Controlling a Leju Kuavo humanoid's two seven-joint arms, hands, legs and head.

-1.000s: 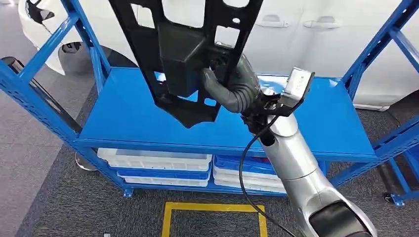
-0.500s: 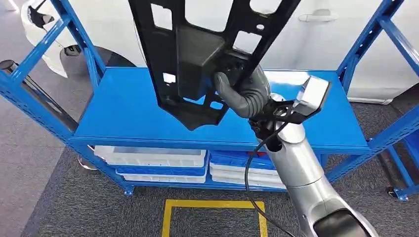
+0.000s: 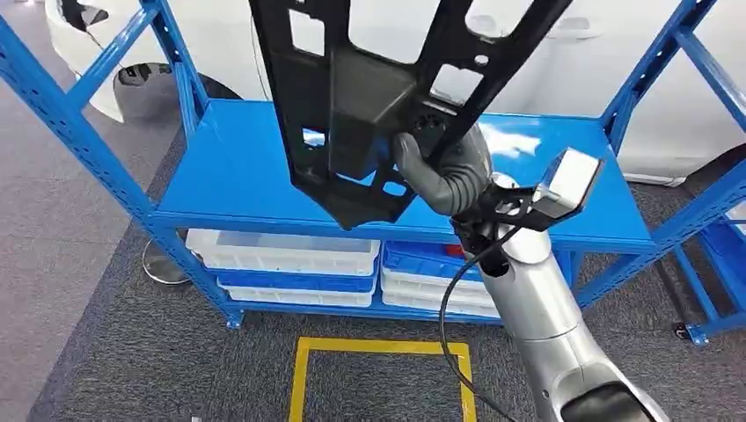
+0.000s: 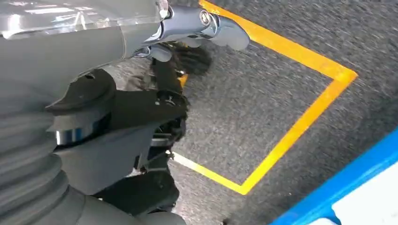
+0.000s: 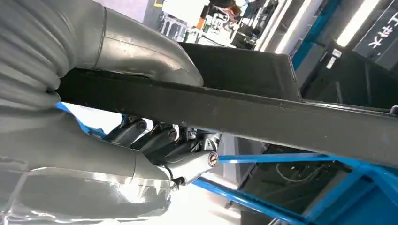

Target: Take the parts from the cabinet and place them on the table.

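Floor of grey carpet (image 3: pixel 106 352) lies at the bottom of the head view, with a yellow taped square (image 3: pixel 383 376) marked on it in front of the cabinet. In the left wrist view the left hand (image 4: pixel 141 117) hangs over that same carpet and yellow tape; its silvery-grey fingers (image 4: pixel 187 58) are extended, apart from the thumb.

The blue cabinet (image 3: pixel 220 180) stands behind the square, a metal rack with slanted braces on both sides and a flat blue shelf across the middle. Under that shelf, on the lower level, sit white bins (image 3: pixel 281 255) stacked with blue bins (image 3: pixel 422 262). A white car (image 3: pixel 651 79) is parked behind the rack.

Above the shelf and near the middle of the head view, the black part (image 3: pixel 369 97) is held up in the air, clear of the shelf surface. It is a large flat plastic panel with several cut-out windows and a raised boxy section in its centre, tilted and running out of the top of the picture. The right hand (image 3: pixel 444 167) grips it near its lower right edge, thumb on the face towards the camera. The right wrist view shows the thumb (image 5: pixel 141 51) lying over one side of the panel's edge and the fingers (image 5: pixel 155 140) wrapped under the other.
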